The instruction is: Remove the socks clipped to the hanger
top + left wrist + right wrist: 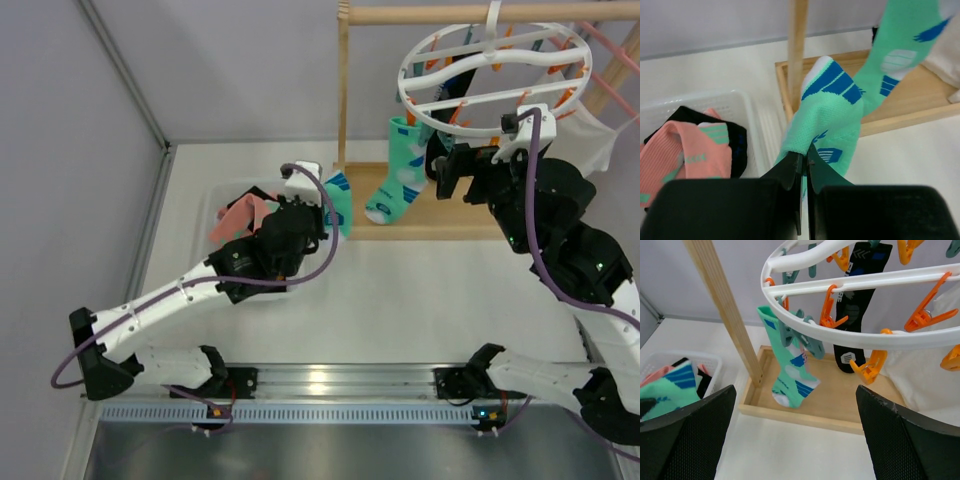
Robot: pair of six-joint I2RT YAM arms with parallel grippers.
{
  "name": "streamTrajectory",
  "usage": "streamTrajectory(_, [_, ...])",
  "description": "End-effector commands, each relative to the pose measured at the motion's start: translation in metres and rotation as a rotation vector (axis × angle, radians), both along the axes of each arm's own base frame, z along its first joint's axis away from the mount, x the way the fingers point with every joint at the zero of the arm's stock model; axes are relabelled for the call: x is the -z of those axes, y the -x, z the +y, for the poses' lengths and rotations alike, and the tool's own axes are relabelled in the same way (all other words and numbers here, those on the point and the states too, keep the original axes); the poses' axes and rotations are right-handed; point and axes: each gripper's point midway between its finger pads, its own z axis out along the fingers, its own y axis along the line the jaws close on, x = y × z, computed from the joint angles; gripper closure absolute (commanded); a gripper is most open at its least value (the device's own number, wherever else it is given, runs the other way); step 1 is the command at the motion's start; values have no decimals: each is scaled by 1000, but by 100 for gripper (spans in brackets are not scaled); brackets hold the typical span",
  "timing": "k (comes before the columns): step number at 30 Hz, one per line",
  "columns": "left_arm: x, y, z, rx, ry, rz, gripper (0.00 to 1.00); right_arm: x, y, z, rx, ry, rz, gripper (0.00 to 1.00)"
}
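Observation:
The round white hanger hangs from the wooden rail, with orange and teal pegs. A mint-teal sock hangs clipped at its left edge, and it also shows in the right wrist view. A black sock hangs clipped further back. My left gripper is shut on another mint-teal sock, free of the hanger, and holds it beside the white basket. My right gripper is wide open and empty, just below the ring's left edge and right of the hanging mint sock.
The basket holds pink socks and a black one. The wooden post rises from a wooden base tray. A large white cloth hangs at the right. A pink hanger is at the far right.

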Motion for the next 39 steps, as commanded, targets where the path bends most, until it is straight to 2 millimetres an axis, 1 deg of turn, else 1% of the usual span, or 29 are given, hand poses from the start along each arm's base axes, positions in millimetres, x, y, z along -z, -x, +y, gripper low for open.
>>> streamTrajectory(1, [18,-9,37,-70,16,104,100,7,7,6,-62,1,23,1])
streamTrajectory(2, [20,-12,45,-90,28,126,100,7,9,4,-63,1,24,0])
streamTrajectory(3, [26,-21,62,-134,23,152,100,9,10,4,-66,1,26,1])
streamTrajectory(4, [28,-23,63,-122,47,181,100,8,11,4,-70,1,25,1])
streamTrajectory(6, [35,-32,74,-141,56,225,100,7,14,1,-68,-5,17,0])
streamTrajectory(7, [35,-44,86,-168,78,240,100,9,14,0,-65,-1,20,1])
streamTrajectory(8, [43,-49,83,-141,91,283,100,8,16,-2,-66,-1,13,1])
streamTrajectory(9, [47,-54,87,-145,95,307,100,9,16,-2,-64,1,12,0])
streamTrajectory(10, [51,-65,101,-182,106,326,100,10,17,-3,-63,4,12,0])
streamTrajectory(12, [62,-76,100,-153,132,388,100,10,17,-6,-53,7,8,1])
streamTrajectory(16, [88,-112,142,-294,168,457,100,11,19,-10,-46,15,3,1])
streamTrajectory(17, [100,-121,152,-333,161,481,100,11,20,-10,-44,15,3,1])
streamTrajectory(18, [105,-129,171,-392,164,485,100,13,19,-11,-43,18,5,1])
streamTrajectory(19, [118,-138,181,-437,141,506,100,13,20,-12,-43,22,3,1])
streamTrajectory(20, [125,-142,187,-463,124,514,100,14,20,-12,-40,24,5,1])
streamTrajectory(21, [127,-149,189,-471,121,517,100,15,20,-13,-36,27,6,1])
streamTrajectory(22, [146,-156,185,-452,113,569,100,16,21,-13,-37,27,6,1])
streamTrajectory(24, [162,-162,186,-462,109,604,100,19,21,-14,-35,28,10,1])
streamTrajectory(25, [170,-164,184,-463,114,625,100,19,21,-13,-37,26,9,1])
streamTrajectory(26, [186,-166,184,-470,101,660,100,19,22,-15,-35,20,6,0])
streamTrajectory(27, [193,-165,184,-476,96,676,100,22,22,-14,-40,22,11,0])
streamTrajectory(28, [208,-165,186,-497,79,703,100,24,23,-14,-43,23,13,1])
streamTrajectory(30, [219,-163,190,-521,65,721,100,27,24,-15,-43,24,16,1])
streamTrajectory(33, [225,-158,191,-528,66,736,100,30,28,-18,-44,19,16,1])
streamTrajectory(35, [211,-157,191,-527,81,706,100,28,31,-21,-37,10,9,0])
streamTrajectory(36, [203,-157,192,-527,86,686,97,28,32,-22,-36,8,8,1])
streamTrajectory(37, [196,-157,193,-525,91,672,91,27,33,-22,-37,5,7,0])
streamTrajectory(38, [179,-158,192,-516,109,634,69,26,34,-23,-37,2,5,0])
streamTrajectory(39, [170,-157,192,-513,118,616,61,25,35,-25,-35,1,4,1])
